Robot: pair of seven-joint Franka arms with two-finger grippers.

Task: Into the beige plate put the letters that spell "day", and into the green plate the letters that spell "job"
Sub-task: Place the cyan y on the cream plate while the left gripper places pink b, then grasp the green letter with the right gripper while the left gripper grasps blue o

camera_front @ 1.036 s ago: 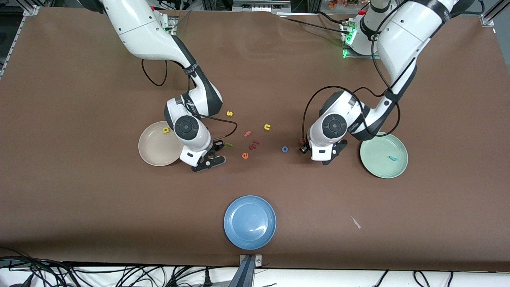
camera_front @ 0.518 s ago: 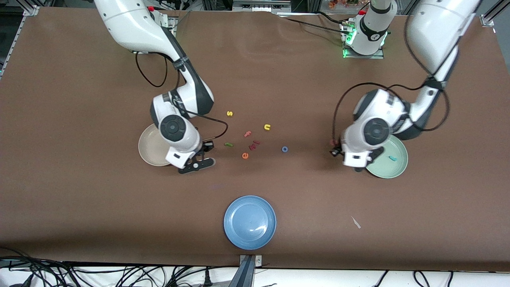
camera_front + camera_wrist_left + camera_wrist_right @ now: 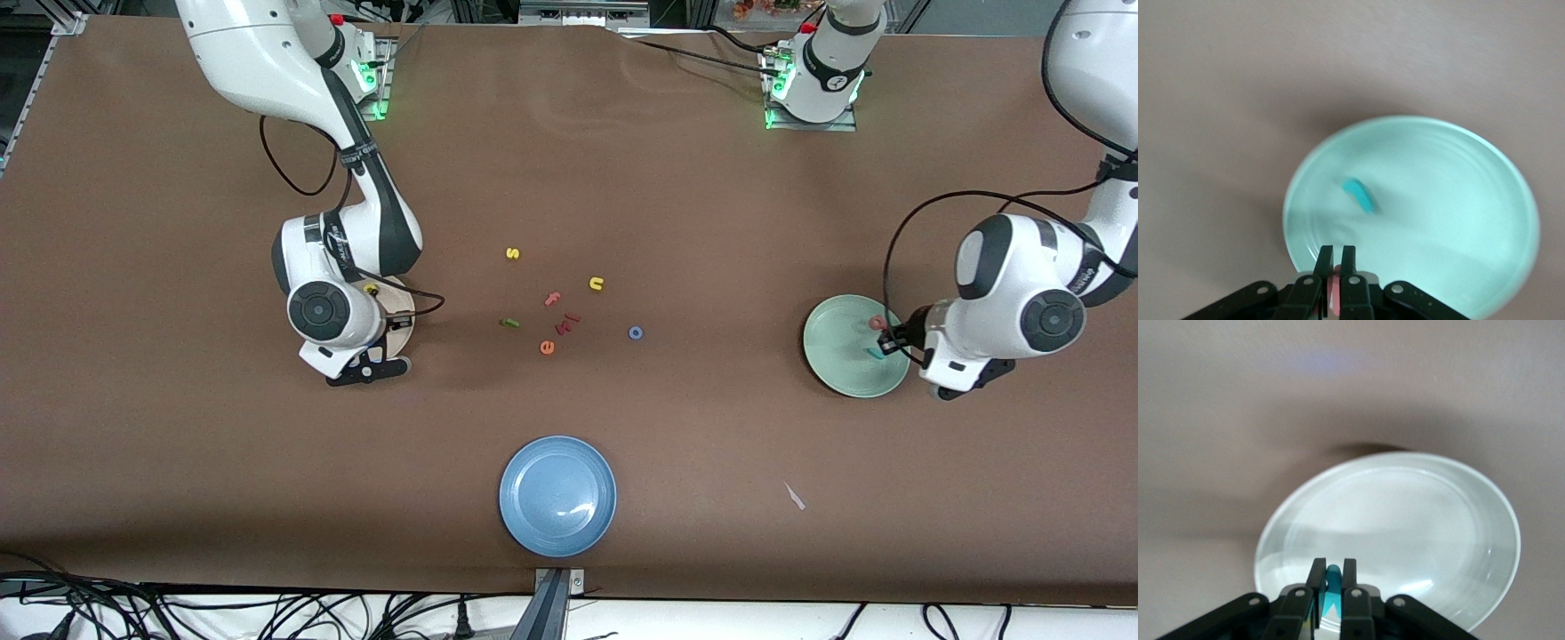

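Note:
My right gripper [image 3: 389,327] hangs over the beige plate [image 3: 402,313] and is shut on the teal y [image 3: 1333,577]. That plate's rim [image 3: 1498,500] curves past the fingers in the right wrist view. A yellow d [image 3: 371,289] lies on the plate. Over the green plate [image 3: 836,356], my left gripper [image 3: 889,338] is shut on the red b [image 3: 878,323], seen pinched in the left wrist view [image 3: 1335,283]. The teal j [image 3: 1359,194] lies in the green plate [image 3: 1458,200]. The green a [image 3: 509,323] and the blue o [image 3: 636,332] lie on the table mid-way between the plates.
Loose letters lie in the middle: a yellow s [image 3: 512,253], a yellow n [image 3: 597,284], a pink f [image 3: 553,299], an orange e [image 3: 547,347] and a dark red piece [image 3: 567,322]. A blue plate [image 3: 557,495] sits nearest the front camera.
Both arms have swung outward from the middle. The right gripper carried the teal y to over the beige plate. The left gripper carried the red b to over the green plate.

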